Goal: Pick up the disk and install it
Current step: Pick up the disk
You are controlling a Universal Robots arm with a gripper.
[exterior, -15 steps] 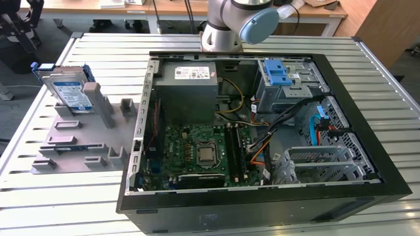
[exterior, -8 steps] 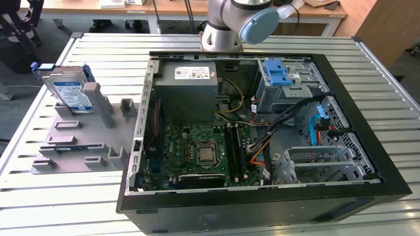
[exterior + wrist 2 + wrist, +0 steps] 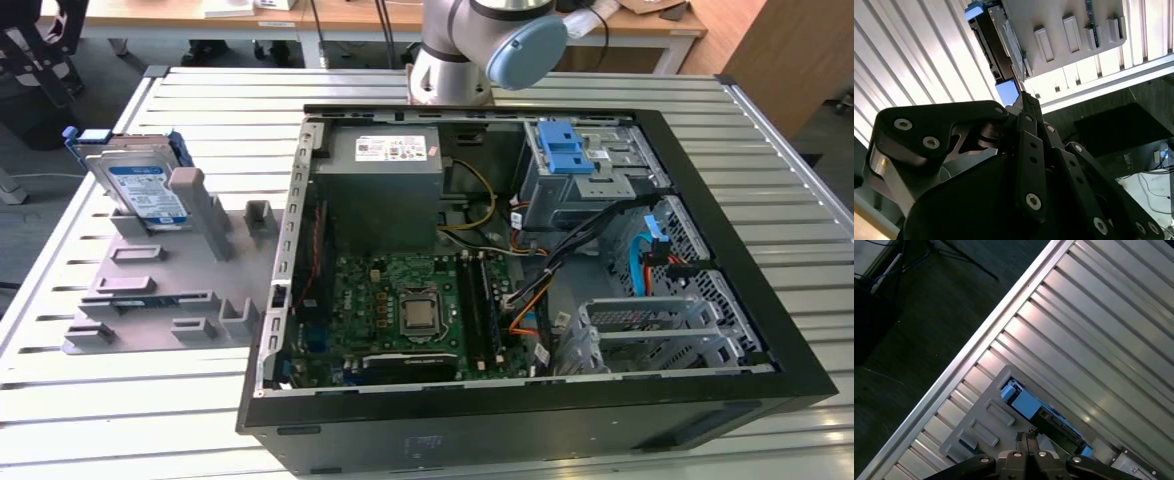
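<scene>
The gripper [image 3: 1026,436] is hovering clenched, seemingly empty, over the disk [image 3: 1026,404]. So closed, it is risking bumping the disk instead of grasping it.

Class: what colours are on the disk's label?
White and blue; the disk shows best in the exterior view.

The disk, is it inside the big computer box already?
No, in the exterior view the disk stands in a grey holder on the table, outside the open computer case, on the exterior view's left of it.
</scene>
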